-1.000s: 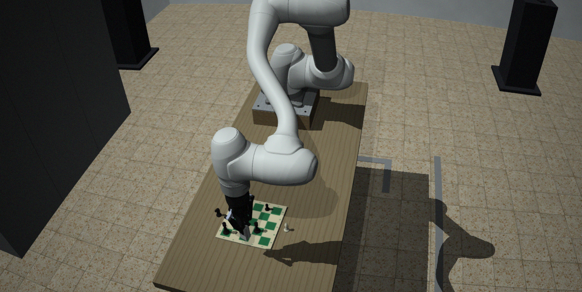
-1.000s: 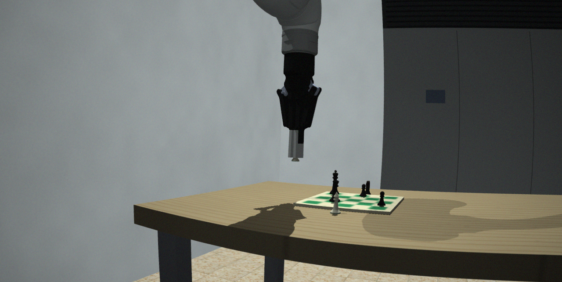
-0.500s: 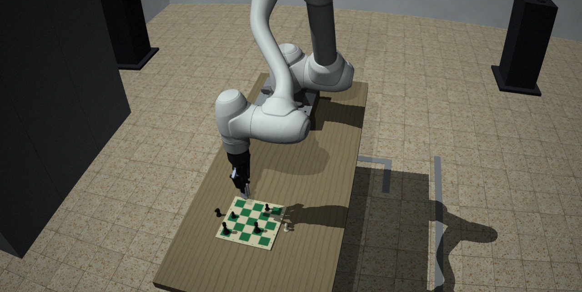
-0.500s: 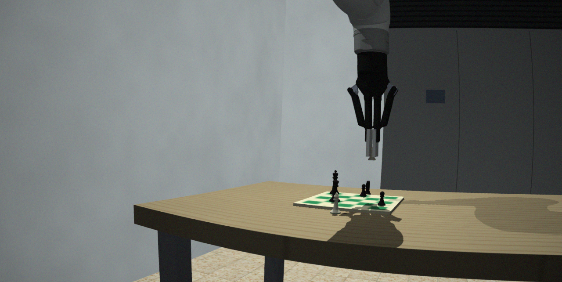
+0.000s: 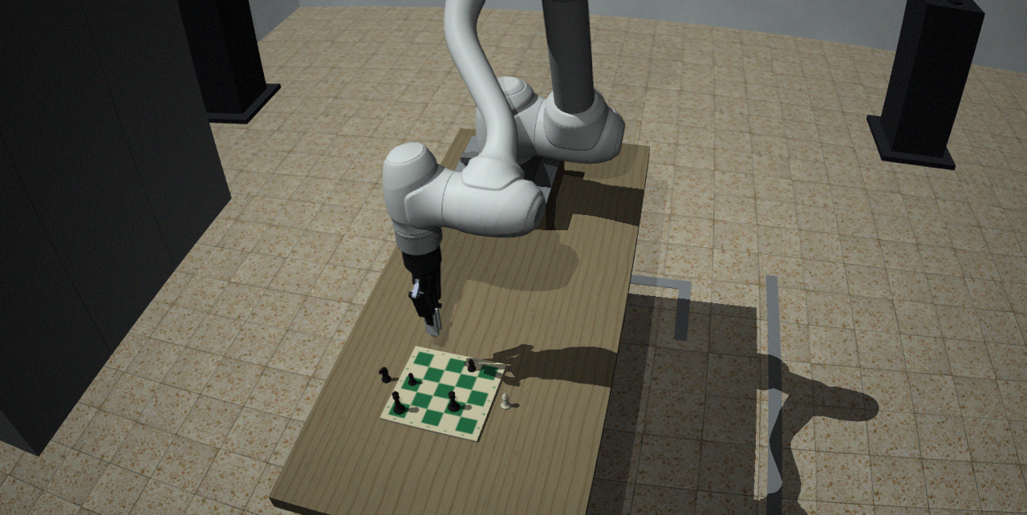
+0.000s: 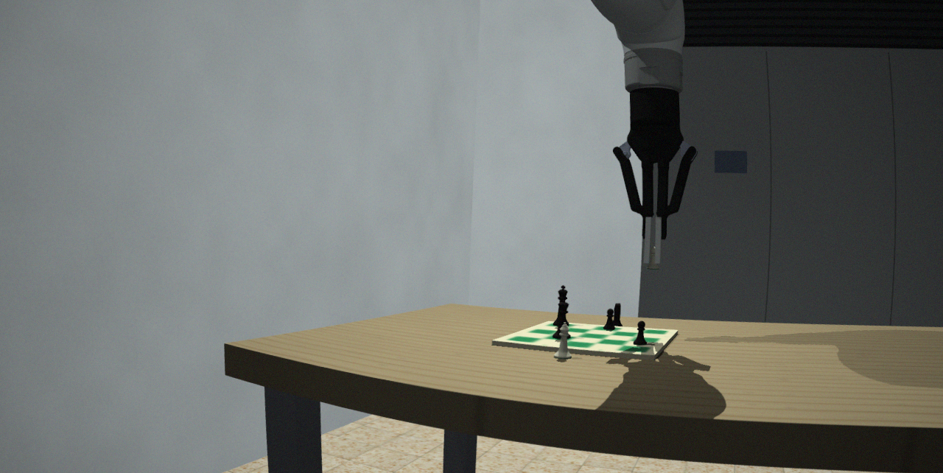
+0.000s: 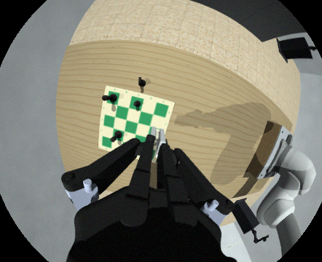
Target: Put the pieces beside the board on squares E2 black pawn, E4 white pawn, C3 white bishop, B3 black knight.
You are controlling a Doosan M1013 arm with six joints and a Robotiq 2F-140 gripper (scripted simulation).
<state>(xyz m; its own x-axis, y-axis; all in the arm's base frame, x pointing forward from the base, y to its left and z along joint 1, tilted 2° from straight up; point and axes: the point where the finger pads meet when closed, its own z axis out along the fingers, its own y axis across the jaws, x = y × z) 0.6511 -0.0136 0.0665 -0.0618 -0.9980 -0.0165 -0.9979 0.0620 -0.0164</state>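
My gripper [image 5: 432,331] [image 6: 652,258] [image 7: 156,133] is shut on the white pawn [image 6: 653,266], whose base shows below the fingertips. It hangs high above the table, off the board's robot side in the top view. The board [image 5: 441,428] [image 6: 504,341] [image 7: 171,109] lies flat. One black pawn [image 5: 471,366] [image 6: 640,334] stands upright on the row nearest the robot. The white bishop [image 5: 505,401] [image 6: 563,345] stands beside the board; my gripper hides it in the wrist view. The black knight [image 5: 385,375] [image 6: 617,314] [image 7: 142,83] stands beside the opposite edge.
On the board stand another black pawn [image 5: 411,379] [image 6: 609,320] [image 7: 137,104], a tall black piece [image 5: 398,404] [image 7: 112,97] in a corner square, and another black piece [image 5: 452,403] [image 7: 117,135]. The arm's shadow falls on the wooden table [image 5: 402,468].
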